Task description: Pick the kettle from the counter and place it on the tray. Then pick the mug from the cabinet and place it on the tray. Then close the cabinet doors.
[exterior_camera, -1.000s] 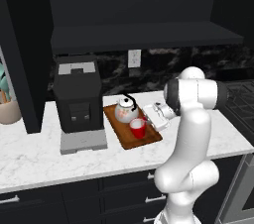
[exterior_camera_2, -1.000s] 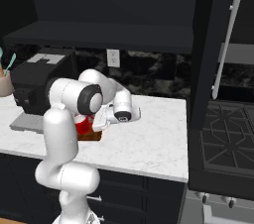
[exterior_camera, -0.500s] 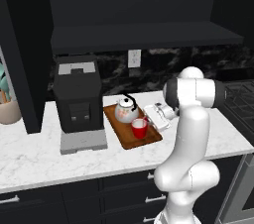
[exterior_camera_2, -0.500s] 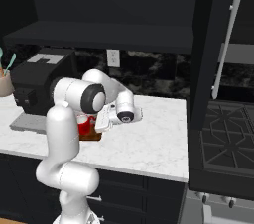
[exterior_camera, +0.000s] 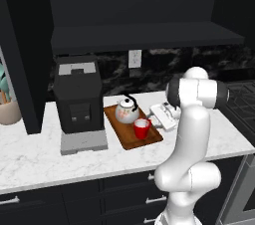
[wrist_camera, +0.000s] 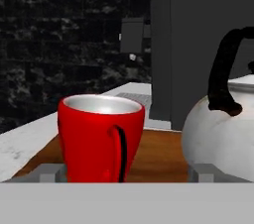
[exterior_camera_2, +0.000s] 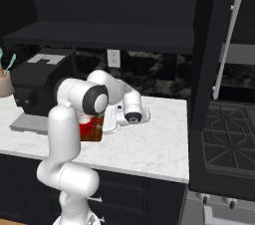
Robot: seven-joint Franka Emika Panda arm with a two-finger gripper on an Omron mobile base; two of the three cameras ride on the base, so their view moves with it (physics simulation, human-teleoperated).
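Backing off from the tray [exterior_camera: 130, 140] after setting down the mug [exterior_camera: 142, 128]: over the last second, sliding the wrist a little way rightward along the counter [exterior_camera: 50, 159], away from the load. Keeping the gripper [wrist_camera: 127, 173] spread wide, holding nothing, with the fingertips [wrist_camera: 49, 172] standing either side of the red cup in the hand view and apparently short of it, no longer pinching it. Leaving the mug upright on the wood at the near right part of the tray, just beside the kettle [exterior_camera: 127, 112] and, as far as can be told, not touching it; kettle sitting upright at the back of the same tray, next to the black coffee machine [exterior_camera: 78, 97].

Judging both placements done, since neither vessel is tilting or overhanging the rim. Leaving only the cabinet doors [exterior_camera_2: 209, 45], both swung open, with the shelf of the cabinet [exterior_camera: 139, 37] bare of the cup. Probably needing next to lift the hand clear of the kettle's arched handle before reaching up for the long bar handle, taking care not to clip the mug on the way out
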